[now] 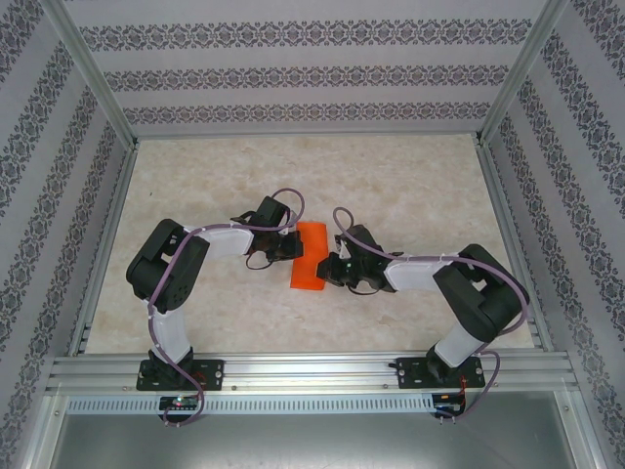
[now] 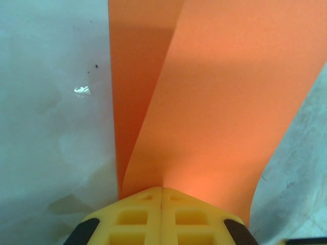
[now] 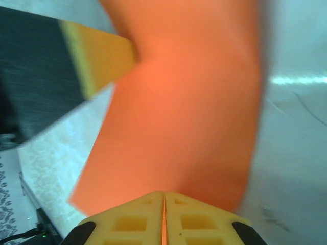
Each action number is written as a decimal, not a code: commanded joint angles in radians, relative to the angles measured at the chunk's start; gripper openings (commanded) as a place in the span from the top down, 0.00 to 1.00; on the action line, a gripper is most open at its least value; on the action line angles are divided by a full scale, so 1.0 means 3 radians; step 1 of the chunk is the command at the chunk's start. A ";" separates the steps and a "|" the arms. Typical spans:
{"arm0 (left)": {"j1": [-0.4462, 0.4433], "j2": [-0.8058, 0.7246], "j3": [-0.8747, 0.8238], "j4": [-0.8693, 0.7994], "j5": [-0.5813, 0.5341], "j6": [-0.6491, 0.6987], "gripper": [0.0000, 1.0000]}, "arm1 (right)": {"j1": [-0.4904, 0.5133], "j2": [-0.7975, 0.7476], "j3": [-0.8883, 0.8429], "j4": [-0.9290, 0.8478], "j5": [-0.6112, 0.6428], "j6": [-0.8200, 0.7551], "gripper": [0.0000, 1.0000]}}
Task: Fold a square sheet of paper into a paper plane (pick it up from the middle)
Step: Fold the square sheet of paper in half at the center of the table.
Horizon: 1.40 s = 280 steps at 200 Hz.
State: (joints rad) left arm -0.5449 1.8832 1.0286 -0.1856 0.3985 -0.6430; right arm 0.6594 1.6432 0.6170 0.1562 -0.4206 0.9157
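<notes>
Fingers on both arms were shut, w/ the paper (image 1: 310, 256) pinched in the L pair.

Top view: L gripper (image 1: 294, 240) clamped paper's left edge, toward its far end. R gripper (image 1: 328, 269) was at its right edge, toward the near end. Paper sat as a narrow orange strip btwn the two, doubled or curled lengthwise, approx over the middle of the table (image 1: 410, 186). Whether it touched the surface, can't tell.

L wrist view: yellow fingers (image 2: 134, 218) met tip to tip, no gap, and paper (image 2: 219, 102) ran out from btwn them, away from cam. Two layers showed: a lit flap on the right and a shaded one behind it on the left, meeting at the tips. Pale table (image 2: 51, 143) lay below paper on both sides, w/ a small white speck (image 2: 82, 90) left of paper.

R wrist view (blurred): R gripper's fingers (image 3: 196, 220) were also closed, w/ a thin orange line in the seam btwn them. Paper (image 3: 189, 127) rose ahead, bowed. L gripper's yellow pad (image 3: 99, 56) touched paper's upper-left edge. Table (image 3: 299, 132) showed right of paper.
</notes>
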 commanded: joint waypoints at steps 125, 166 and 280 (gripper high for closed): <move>-0.0060 0.0145 0.0025 -0.0278 -0.0101 0.0093 1.00 | 0.0145 -0.0156 -0.0102 -0.0066 -0.0013 -0.0044 0.89; -0.0068 0.0144 0.0018 -0.0291 -0.0091 0.0103 1.00 | 0.0149 0.0026 -0.0188 -0.0060 0.0047 -0.0029 0.89; -0.0068 0.0171 0.0038 -0.0320 -0.0104 0.0146 1.00 | -0.0352 -0.0168 0.0533 -0.0261 -0.0078 -0.0340 0.89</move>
State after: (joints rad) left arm -0.5457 1.8881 1.0412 -0.2043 0.3981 -0.6285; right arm 0.5888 1.5261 0.7254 0.0242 -0.3996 0.8536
